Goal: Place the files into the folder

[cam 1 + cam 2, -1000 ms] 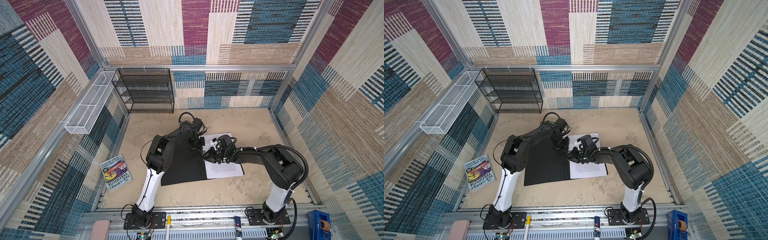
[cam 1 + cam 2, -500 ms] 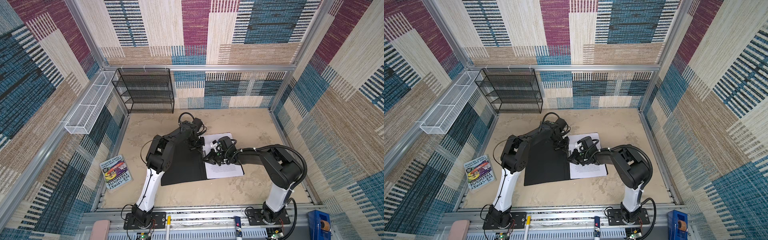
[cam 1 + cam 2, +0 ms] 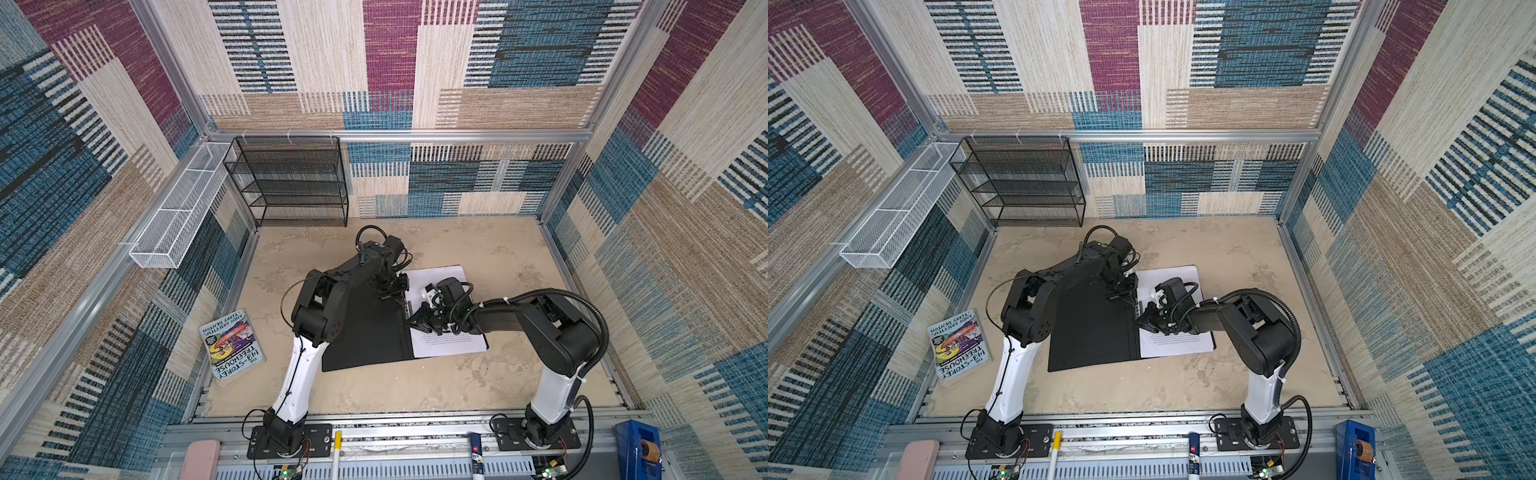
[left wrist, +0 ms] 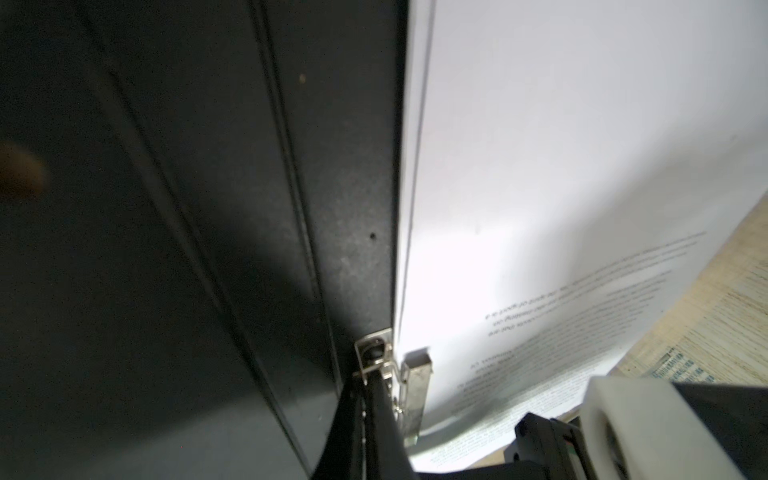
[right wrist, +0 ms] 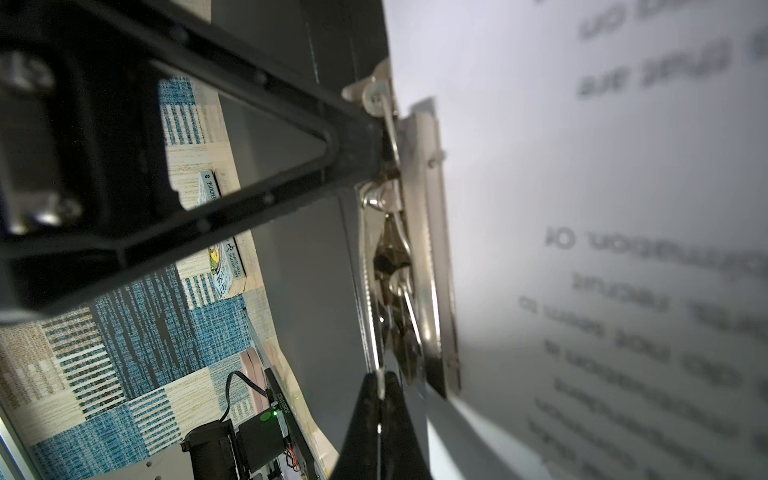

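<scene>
- Both top views: stack of loose white printed paper sheets, the files [image 3: 451, 347] [image 3: 1169, 347], lying flat on right half of opened folder, small black text facing up near front edge.
- Flat folder [image 3: 365, 332] [image 3: 1092, 332] spread open with black inside up, near middle of beige stone-look table [image 3: 478, 245]; left half bare.
- Silver metal spine clip [image 3: 406, 309] [image 5: 428, 249] running along the fold, right at inner edge of files.
- Left wrist view: same clip end [image 4: 415, 382] against white paper edge, text blurred.
- Left gripper [image 3: 392, 293] [image 4: 371, 376]: black fingers pressed together, tips against far end of clip; pinching it or only pressing, cannot tell.
- Right gripper [image 3: 417, 322] [image 5: 380, 382]: fingers closed tight on thin metal strip at near end of clip, just beside paper.
- Both grippers near each other along spine, apart, neither touching the other.
- Colourful paperback book [image 3: 232, 345] at left edge of table, well apart from folder.
- Black wire-mesh shelf rack [image 3: 291, 183] standing at back left corner.
- Long white mesh basket [image 3: 178, 208] mounted on left wall rail.
</scene>
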`<state>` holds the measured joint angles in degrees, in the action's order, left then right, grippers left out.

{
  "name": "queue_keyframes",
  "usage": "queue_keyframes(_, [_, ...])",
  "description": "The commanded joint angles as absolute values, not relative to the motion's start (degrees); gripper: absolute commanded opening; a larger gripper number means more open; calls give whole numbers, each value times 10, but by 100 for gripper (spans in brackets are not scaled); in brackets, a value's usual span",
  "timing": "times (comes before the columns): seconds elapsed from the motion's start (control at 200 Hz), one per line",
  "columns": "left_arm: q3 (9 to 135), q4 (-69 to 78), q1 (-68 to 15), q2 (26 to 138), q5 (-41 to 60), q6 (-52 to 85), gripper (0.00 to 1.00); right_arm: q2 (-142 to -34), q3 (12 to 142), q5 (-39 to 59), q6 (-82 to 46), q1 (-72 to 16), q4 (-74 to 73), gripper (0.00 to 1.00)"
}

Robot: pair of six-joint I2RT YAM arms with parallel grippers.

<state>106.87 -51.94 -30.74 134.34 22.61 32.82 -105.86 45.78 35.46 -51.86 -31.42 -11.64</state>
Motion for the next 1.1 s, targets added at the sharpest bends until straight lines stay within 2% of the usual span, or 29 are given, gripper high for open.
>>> queue_keyframes(0.0, [1051,-546,-309,1379,126,327,0,-1070,449,280,-541,-313,-19,0])
queue_keyframes(0.265, [1049,-547,-308,1381,126,330,0,-1093,454,249,-546,-313,-8,0])
queue_keyframes(0.711, [1041,-544,-308,1378,134,337,0,-1137,460,278,-545,-309,-15,0])
queue_keyframes(0.816, [1039,-545,-307,1376,134,337,0,-1128,457,292,-548,-305,-18,6])
queue_keyframes(0.932, [1038,-544,-307,1374,135,338,0,-1130,443,334,-563,-292,-43,8])
queue_keyframes(1.032, [1034,-543,-308,1371,134,341,0,-1135,462,316,-549,-289,-5,30])
queue_keyframes(1.092, [1028,-539,-308,1369,135,345,0,-1141,475,312,-540,-288,3,34])
